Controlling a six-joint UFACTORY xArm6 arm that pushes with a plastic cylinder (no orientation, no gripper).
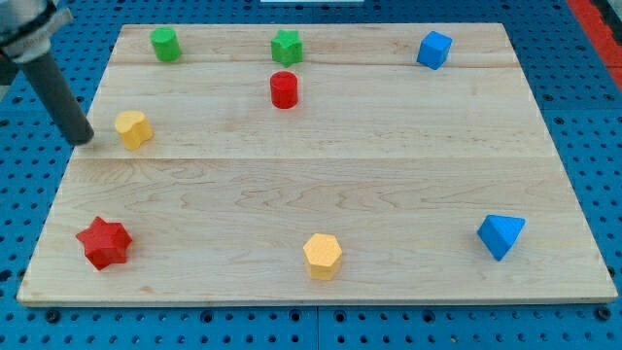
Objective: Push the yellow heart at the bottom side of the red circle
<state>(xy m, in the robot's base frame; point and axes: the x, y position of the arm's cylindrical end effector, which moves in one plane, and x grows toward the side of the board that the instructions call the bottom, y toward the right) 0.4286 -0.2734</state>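
Note:
The yellow heart (133, 128) lies at the view's left side of the wooden board. The red circle (284, 89) stands to its right and a little higher, near the top middle. My tip (85, 139) rests on the board just left of the yellow heart, with a small gap between them. The dark rod slants up to the view's top left corner.
A green circle (165, 44) and a green star (286, 47) sit along the top edge. A blue cube (434, 50) is at the top right. A red star (104, 243), a yellow hexagon (323, 256) and a blue triangle (501, 235) lie along the bottom.

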